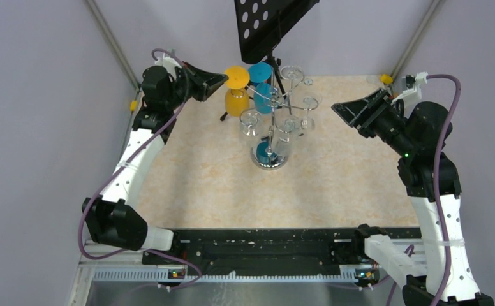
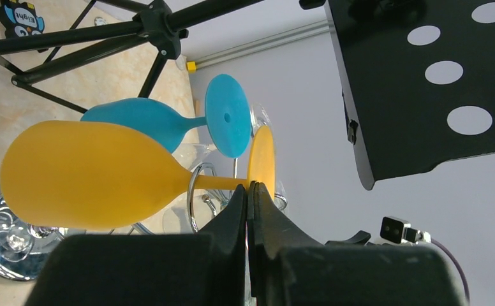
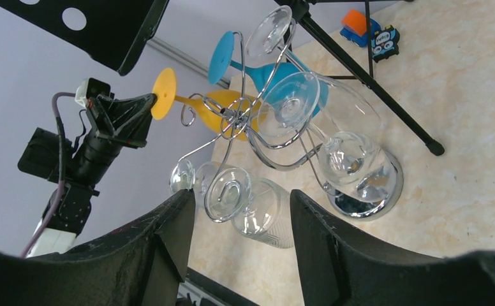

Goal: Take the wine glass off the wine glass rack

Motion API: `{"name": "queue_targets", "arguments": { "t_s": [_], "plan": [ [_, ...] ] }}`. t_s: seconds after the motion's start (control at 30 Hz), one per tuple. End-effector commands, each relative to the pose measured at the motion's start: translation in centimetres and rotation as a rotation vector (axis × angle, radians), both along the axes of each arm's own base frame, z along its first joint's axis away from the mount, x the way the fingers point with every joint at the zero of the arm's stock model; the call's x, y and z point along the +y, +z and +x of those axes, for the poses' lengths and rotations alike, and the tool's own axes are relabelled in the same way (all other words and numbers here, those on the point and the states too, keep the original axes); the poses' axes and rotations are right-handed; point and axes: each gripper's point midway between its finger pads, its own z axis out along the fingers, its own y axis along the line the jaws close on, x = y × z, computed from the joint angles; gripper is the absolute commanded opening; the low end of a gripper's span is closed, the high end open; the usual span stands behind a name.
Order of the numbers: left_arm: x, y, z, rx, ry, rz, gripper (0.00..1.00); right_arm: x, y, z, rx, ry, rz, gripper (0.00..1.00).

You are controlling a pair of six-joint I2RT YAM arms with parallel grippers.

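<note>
Left hand (image 2: 248, 191) shut, tips at the foot of the yellow wine glass (image 2: 85, 175) — hanging on the wine glass rack (image 1: 270, 160) — ready, we judge, to draw it off; right hand (image 3: 238, 207) half-open, empty, apart.

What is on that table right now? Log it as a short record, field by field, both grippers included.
Rack: shiny chrome wire wine glass rack, upright on the beige marbled table
Hanging on it: opaque yellow wine glass, opaque blue wine glass, several clear wine glasses, bowls down
Left gripper: shut on the yellow glass's foot rim
Right gripper: open, empty, apart from the rack on its right
Behind the rack: black tripod stand with a perforated plate
Task state: yellow glass's stem not yet out of its wire loop
</note>
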Motion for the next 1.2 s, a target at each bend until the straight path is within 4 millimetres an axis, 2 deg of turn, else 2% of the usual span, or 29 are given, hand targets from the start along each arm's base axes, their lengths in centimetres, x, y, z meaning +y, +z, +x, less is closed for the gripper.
{"name": "queue_targets", "arguments": {
  "t_s": [0.0,0.23,0.47,0.57,1.0,1.17],
  "plan": [
    [0.3,2.6,0.2,-0.117,0.015,-0.027,0.00,-0.4,1.7,-0.4,-0.055,-0.011,-0.001,0.59],
    [-1.8,2.5,-2.2,-0.111,-0.147,-0.031,0.00,-0.4,1.9,-0.6,-0.066,-0.008,0.000,0.64],
    [-2.3,0.9,-4.0,-0.063,-0.219,0.020,0.00,-0.2,1.5,-0.2,-0.054,-0.004,0.011,0.65],
    [-2.4,1.0,-4.9,-0.085,-0.250,0.040,0.00,-0.1,1.5,-0.2,-0.055,-0.002,0.015,0.65],
    [-2.0,-0.3,-6.8,-0.030,-0.272,0.128,0.00,0.4,1.7,-1.1,-0.080,0.036,0.044,0.77],
    [-0.3,0.0,-7.4,-0.029,-0.202,0.176,0.00,0.7,1.3,-1.4,-0.071,0.052,0.056,0.77]
  ]
}}
